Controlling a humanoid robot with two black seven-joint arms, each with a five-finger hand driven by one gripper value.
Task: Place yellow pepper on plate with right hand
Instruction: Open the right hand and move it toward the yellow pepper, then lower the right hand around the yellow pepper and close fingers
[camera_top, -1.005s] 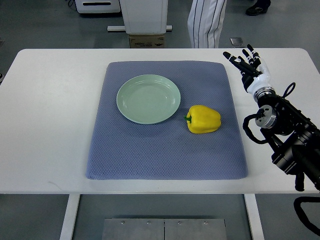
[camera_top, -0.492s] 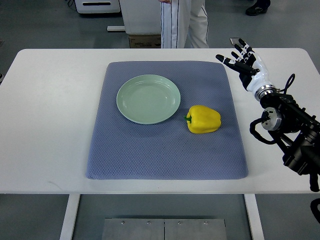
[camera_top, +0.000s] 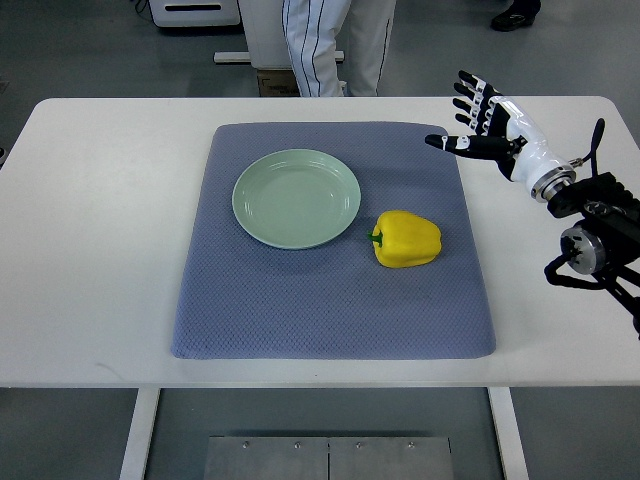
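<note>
A yellow pepper (camera_top: 407, 239) with a green stem lies on its side on the blue-grey mat (camera_top: 335, 300), just right of the pale green plate (camera_top: 297, 197). The plate sits on the mat's upper middle with nothing on it. My right hand (camera_top: 472, 118) hovers over the mat's far right corner, above and to the right of the pepper. Its fingers (camera_top: 470, 96) are spread and hold nothing. The left arm does not show.
The mat lies on a white table (camera_top: 100, 250). A person in striped trousers (camera_top: 318, 45) stands behind the table's far edge. A white machine base and a cardboard box are on the floor beyond.
My right hand has swung left and away toward the mat's far right corner, the forearm pulling to the right edge. The person behind the table has walked to the left.
</note>
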